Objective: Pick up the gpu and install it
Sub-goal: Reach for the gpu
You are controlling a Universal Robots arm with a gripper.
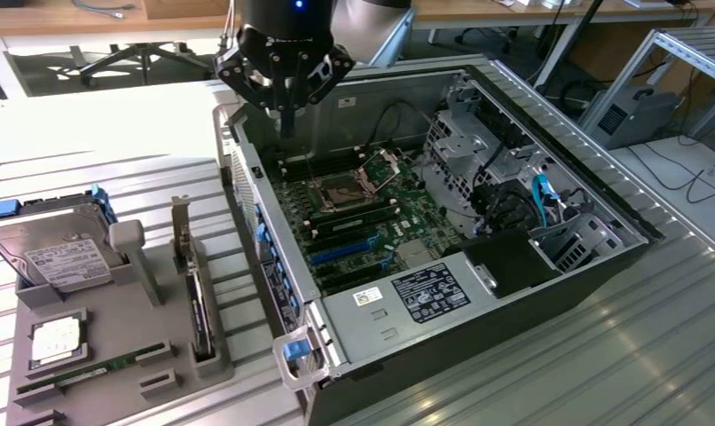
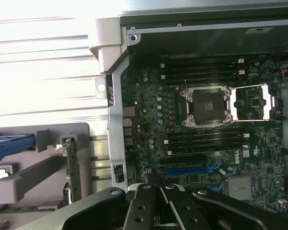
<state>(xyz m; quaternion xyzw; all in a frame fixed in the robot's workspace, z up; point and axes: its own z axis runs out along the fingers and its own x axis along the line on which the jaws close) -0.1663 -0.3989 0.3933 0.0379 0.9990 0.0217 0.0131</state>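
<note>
Two fingers of my gripper point(image 1: 286, 117) sit pressed together on nothing over the open computer case point(image 1: 370, 324), while the gpu point(image 1: 195, 293) stands on edge in its gray holder point(image 1: 121, 355) off to my side, so arriving like that I could topple it.

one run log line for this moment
pincer: shut, nothing held | position: above open computer case | gpu: standing on edge in grey holder, untouched | install: not started
</note>
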